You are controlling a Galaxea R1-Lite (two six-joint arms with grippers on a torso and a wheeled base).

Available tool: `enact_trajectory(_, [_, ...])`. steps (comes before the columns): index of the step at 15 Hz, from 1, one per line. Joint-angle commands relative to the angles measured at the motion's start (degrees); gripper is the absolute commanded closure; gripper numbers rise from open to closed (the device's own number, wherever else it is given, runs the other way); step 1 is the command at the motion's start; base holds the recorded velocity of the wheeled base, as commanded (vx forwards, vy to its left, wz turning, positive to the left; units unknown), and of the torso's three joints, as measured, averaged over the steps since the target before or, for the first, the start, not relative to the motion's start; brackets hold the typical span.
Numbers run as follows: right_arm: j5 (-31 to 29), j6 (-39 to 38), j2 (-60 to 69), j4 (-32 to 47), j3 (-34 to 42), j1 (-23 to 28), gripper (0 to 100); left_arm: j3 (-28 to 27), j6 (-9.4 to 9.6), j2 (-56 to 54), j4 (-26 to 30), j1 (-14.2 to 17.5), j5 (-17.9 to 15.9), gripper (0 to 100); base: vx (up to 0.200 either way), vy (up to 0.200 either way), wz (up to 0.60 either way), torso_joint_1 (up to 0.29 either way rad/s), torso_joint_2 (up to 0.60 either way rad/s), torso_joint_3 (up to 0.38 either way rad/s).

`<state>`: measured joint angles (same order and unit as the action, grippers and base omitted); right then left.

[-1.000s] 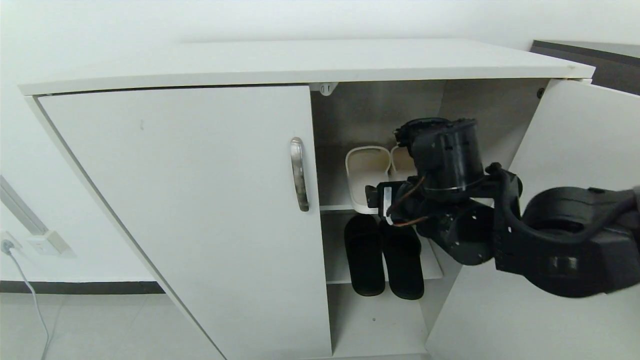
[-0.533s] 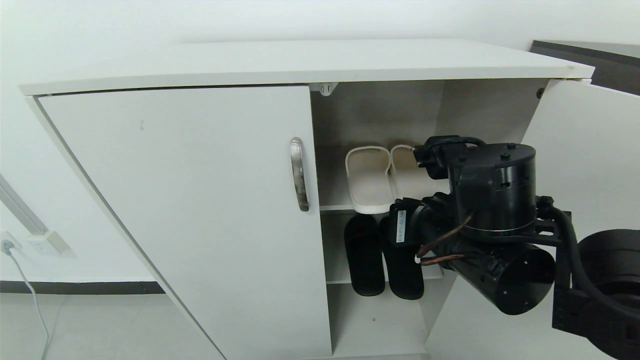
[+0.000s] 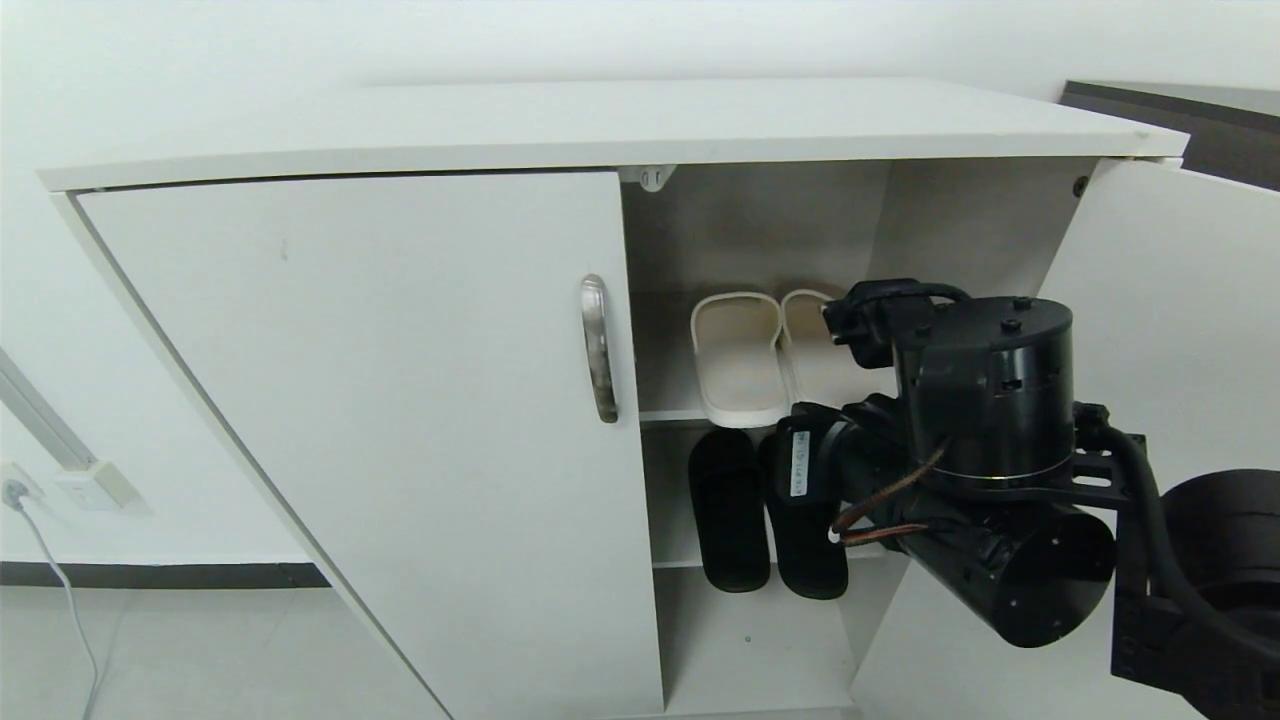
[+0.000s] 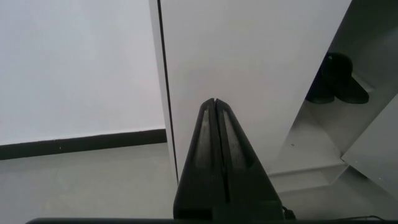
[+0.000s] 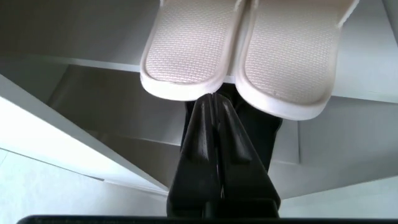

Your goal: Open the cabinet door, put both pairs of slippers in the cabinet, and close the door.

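Left cabinet door (image 3: 350, 400) shut, handle (image 3: 596, 348) untouched. Left gripper (image 4: 215, 107) low beside that door, fingers pressed together, holding nothing. White slippers (image 3: 737, 358) on upper shelf, black slippers (image 3: 730, 510) on shelf below. Both pairs overhang shelf fronts. Right gripper (image 5: 214, 102) just before white pair's near ends, jaws fully closed, empty. Right door (image 3: 1170, 300) wide open. Risk: closing door likely strikes overhanging soles and fails to seat. Right arm sits at opening and could be clipped by door swing.

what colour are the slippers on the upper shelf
The rubbery upper-shelf slippers are cream white, clearest in the right wrist view.
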<state>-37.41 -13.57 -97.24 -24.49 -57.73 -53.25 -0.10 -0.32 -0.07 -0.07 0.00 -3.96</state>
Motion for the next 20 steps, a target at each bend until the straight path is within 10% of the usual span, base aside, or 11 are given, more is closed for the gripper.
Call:
enact_trajectory(1, [-0.03, 0.03, -0.23, -0.03, 0.34, -0.01, 100, 0.01, -0.03, 0.07, -0.01, 0.0, 0.01, 100, 0.0, 0.0, 0.0, 0.0, 0.0, 0.0])
enact_trajectory(20, [0.5, 0.47, -1.81, -1.26, 4.21, 0.95, 100, 0.01, -0.03, 0.07, -0.01, 0.0, 0.01, 100, -0.2, 0.0, 0.0, 0.001, 0.0, 0.001])
